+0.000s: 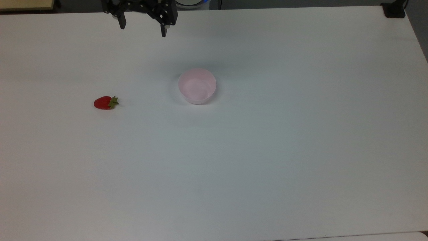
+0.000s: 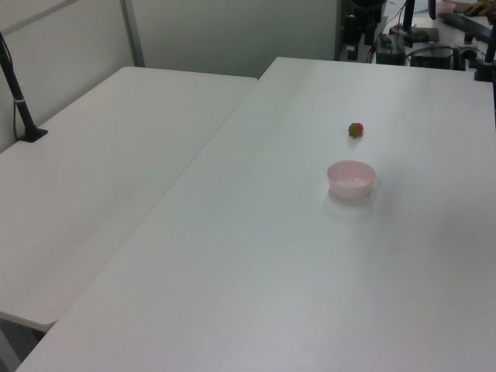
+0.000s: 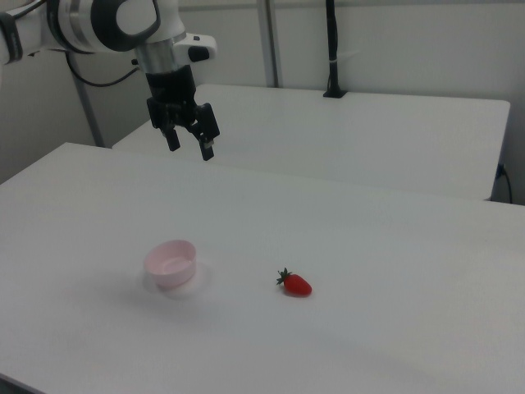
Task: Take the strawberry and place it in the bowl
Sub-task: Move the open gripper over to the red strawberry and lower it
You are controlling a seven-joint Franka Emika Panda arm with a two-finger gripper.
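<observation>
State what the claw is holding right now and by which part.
Nothing. The open claw hangs empty above the table, while the small glossy red strawberry lies on the white table, apart from the pale pink plastic bowl.

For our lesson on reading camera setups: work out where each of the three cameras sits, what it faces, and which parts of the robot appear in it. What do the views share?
Top view: high above the white table, looking down; the gripper, fingers open, hangs at the top edge.
Left view: raised past one table end, looking along it; the strawberry lies beyond the bowl.
Right view: raised at the opposite end; the arm and gripper show at upper left.
All three share strawberry, bowl and table.
</observation>
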